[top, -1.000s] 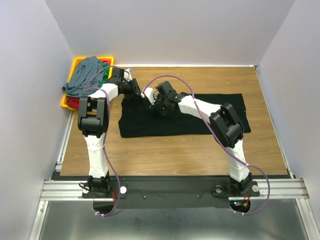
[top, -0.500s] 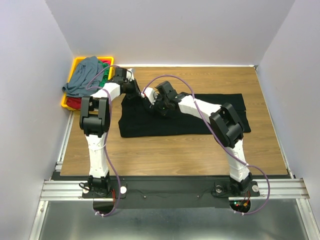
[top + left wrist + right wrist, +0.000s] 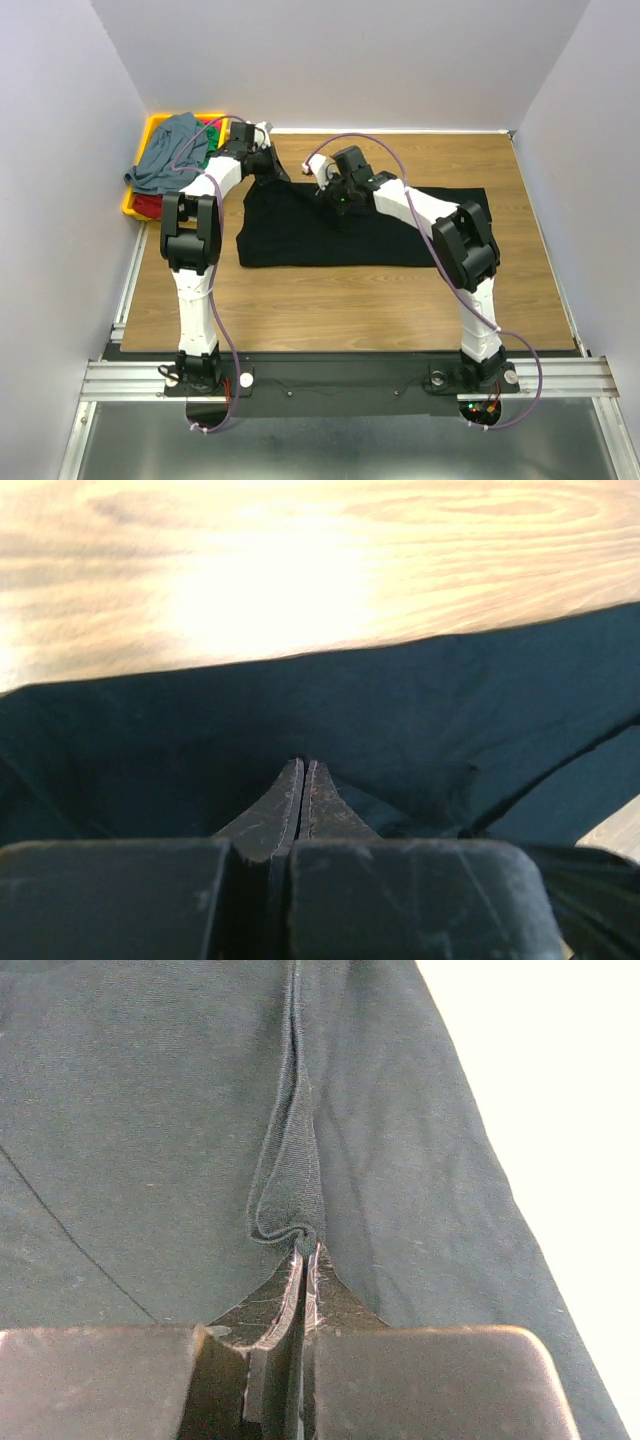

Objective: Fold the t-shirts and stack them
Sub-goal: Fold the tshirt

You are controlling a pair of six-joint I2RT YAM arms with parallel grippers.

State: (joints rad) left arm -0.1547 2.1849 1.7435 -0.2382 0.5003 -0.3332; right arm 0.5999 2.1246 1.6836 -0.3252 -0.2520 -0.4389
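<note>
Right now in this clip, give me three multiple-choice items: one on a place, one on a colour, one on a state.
1. Where is the yellow tray?
A) at the far left corner of the table
B) at the far right corner
C) between the arm bases

2. What colour is the t-shirt spread on the table?
A) red
B) green
C) black

3. The right gripper is:
A) open over bare wood
B) shut on a fold of that t-shirt
C) holding the tray

Answers:
1 A, the top view shows it far left.
2 C, the spread cloth is all black.
3 B, the right wrist view shows shut fingers pinching a fold.
</note>
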